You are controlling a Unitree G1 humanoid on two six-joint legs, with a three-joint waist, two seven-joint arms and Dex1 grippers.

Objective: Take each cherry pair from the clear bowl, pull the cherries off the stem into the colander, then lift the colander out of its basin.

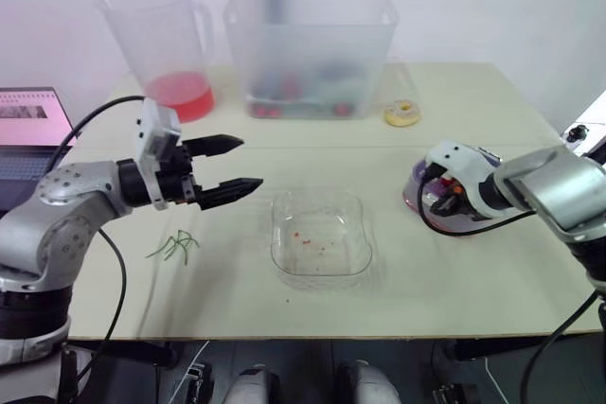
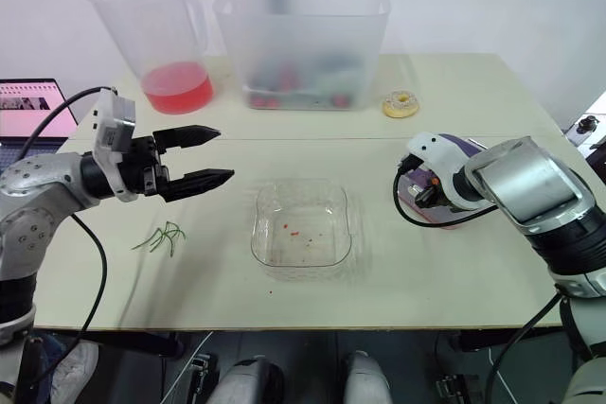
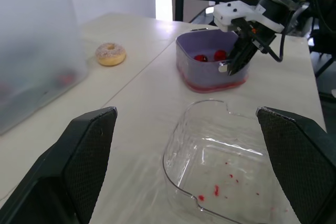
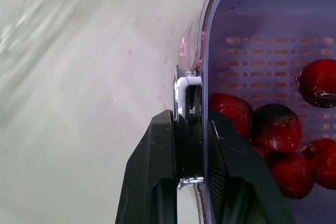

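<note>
The clear bowl (image 1: 319, 202) sits mid-table, holding only red juice specks. Several green stems (image 1: 175, 246) lie on the table to its left. My left gripper (image 1: 248, 162) hovers open above the table, left of the bowl, holding nothing. At the right, the purple colander (image 3: 202, 72) rests inside its clear basin (image 3: 210, 85) with several dark red cherries (image 4: 273, 129) in it. My right gripper (image 4: 190, 116) is shut on the colander's near rim, one finger inside the wall and one outside.
Along the back stand a pitcher (image 1: 161, 44) with red liquid and a large frosted bin (image 1: 311, 49) with fruit inside. A doughnut (image 1: 402, 114) lies right of the bin. A laptop (image 1: 28, 134) sits at the left edge.
</note>
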